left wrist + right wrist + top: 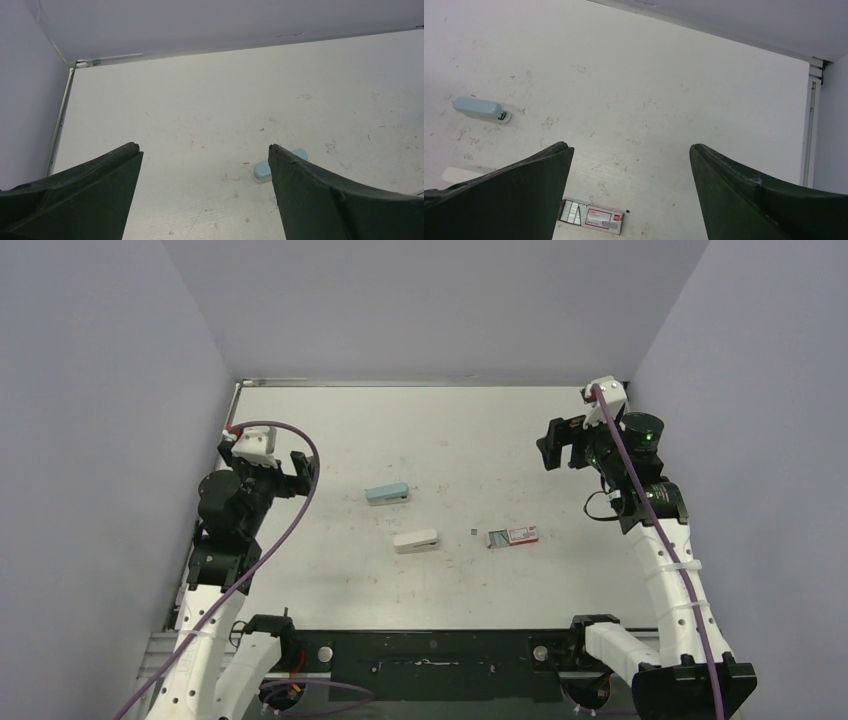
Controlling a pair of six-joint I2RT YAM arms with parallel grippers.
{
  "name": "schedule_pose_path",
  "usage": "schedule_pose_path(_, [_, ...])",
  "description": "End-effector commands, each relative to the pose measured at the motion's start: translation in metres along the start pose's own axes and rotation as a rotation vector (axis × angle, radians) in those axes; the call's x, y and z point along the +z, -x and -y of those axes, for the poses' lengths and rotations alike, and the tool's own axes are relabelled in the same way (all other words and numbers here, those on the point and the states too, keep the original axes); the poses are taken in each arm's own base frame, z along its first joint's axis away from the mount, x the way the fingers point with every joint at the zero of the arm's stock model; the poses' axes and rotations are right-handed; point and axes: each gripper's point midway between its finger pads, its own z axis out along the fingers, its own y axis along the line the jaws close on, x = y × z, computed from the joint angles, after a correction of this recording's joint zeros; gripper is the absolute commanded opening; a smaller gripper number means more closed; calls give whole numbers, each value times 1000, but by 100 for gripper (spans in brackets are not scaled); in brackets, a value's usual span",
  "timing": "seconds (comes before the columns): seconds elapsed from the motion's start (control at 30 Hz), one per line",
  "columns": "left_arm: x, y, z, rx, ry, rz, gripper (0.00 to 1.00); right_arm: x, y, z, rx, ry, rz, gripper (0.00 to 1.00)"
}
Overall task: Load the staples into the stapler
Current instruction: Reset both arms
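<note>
A light blue stapler (387, 494) lies mid-table, and a white stapler (416, 540) lies just in front of it. To the right rests the small red-and-white box (512, 536), partly slid open, with the silvery staples (570, 211) showing in its tray. My left gripper (303, 472) hovers open at the left, above the table and apart from the blue stapler (261, 171), which peeks past its right finger. My right gripper (560, 445) hangs open at the far right, high over the box (591, 217). Nothing sits between either pair of fingers.
A tiny dark speck (472, 532) lies on the table between the white stapler and the box. Grey walls close in the table (440, 430) on the left, right and back. A metal rail (60, 120) runs along its left edge.
</note>
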Motion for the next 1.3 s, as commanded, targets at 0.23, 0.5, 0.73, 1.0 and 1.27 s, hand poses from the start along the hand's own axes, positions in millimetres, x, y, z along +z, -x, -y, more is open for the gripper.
schedule_pose_path(0.23, [-1, 9, 2, -17, -26, 41, 97, -7, 9, -2, -20, 8, 78, 90])
schedule_pose_path(0.5, [-2, 3, 5, -20, -52, 36, 97, 1, -17, 2, -15, -1, 48, 90])
schedule_pose_path(0.73, [-2, 0, 5, -19, -52, 35, 96, 0, -24, 0, -4, 17, 45, 90])
schedule_pose_path(1.0, [-1, -2, 2, -19, -42, 31, 97, 2, -29, -1, -5, 31, 33, 90])
schedule_pose_path(1.27, [1, -4, 1, -21, -39, 19, 97, 1, -28, -4, 0, 48, 27, 90])
